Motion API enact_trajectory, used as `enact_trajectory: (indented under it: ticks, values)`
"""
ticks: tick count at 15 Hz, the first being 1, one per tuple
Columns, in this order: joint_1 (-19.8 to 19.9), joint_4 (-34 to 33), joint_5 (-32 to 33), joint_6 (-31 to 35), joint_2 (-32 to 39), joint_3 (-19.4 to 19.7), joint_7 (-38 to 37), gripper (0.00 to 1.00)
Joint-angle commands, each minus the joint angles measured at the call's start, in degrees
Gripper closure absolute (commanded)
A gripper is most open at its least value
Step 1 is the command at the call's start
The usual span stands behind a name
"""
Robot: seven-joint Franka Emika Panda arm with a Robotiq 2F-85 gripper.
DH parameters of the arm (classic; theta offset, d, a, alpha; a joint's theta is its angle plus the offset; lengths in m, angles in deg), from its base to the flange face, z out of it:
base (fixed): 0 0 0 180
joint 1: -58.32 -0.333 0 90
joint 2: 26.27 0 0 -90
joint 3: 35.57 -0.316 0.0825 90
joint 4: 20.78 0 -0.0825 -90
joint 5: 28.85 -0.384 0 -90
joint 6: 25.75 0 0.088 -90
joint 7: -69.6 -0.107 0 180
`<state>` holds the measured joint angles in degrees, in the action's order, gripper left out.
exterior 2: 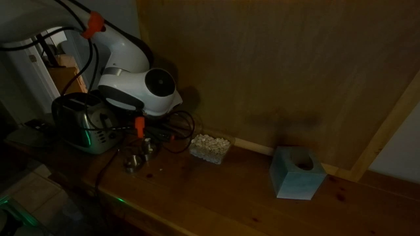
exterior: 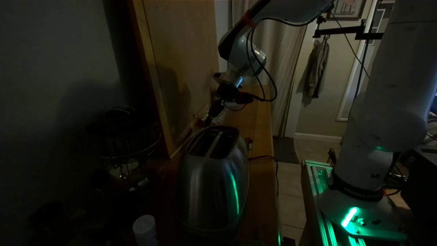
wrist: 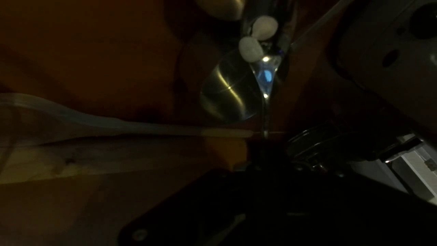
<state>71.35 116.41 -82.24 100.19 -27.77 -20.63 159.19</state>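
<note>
My gripper [wrist: 264,150] is shut on the handle of a shiny metal spoon [wrist: 267,73]; its dark fingers are hard to make out. Two white pieces [wrist: 251,49], rounded like pebbles or beans, lie in the spoon's bowl. Beneath the spoon is a round metal cup [wrist: 227,94], and a second metal cup [wrist: 222,8] is cut off by the top of the wrist view. Both cups stand on the wooden surface in an exterior view, the nearer cup [exterior 2: 133,163] just before the farther one. The arm points the gripper [exterior: 209,120] down behind the toaster in an exterior view.
A steel toaster [exterior: 215,184] stands close to the gripper. A clear container [exterior 2: 210,149] heaped with white pieces sits by the wooden panel [exterior 2: 262,65]. Farther along is a pale blue tissue box [exterior 2: 297,180]. A wooden spoon [wrist: 68,118] lies beside the cups. Cables hang around the wrist.
</note>
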Motion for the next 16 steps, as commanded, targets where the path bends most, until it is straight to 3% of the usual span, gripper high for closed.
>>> enact_trajectory:
  ticks: [1,3,4,6,7,12,13,16]
  values:
    - [0.7,1.0,-1.8,-2.0,-0.7,0.3,2.7,0.98]
    - [1.1,1.1,-1.1,-3.8,-0.9,0.6,2.9,0.98]
    - [0.9,1.5,-1.9,-0.5,-0.8,0.3,3.4,0.98]
    - [1.2,1.4,-1.8,-1.2,-0.9,0.6,3.4,0.98]
    - [1.6,1.0,-1.3,-4.2,-1.0,1.0,3.0,0.98]
    - [1.9,0.9,-2.3,-2.1,-0.3,1.2,3.0,0.98]
    - [2.3,0.3,-1.8,-5.4,-0.1,1.6,2.3,0.98]
    - [2.2,0.4,-2.3,-3.4,-0.1,1.5,2.8,0.98]
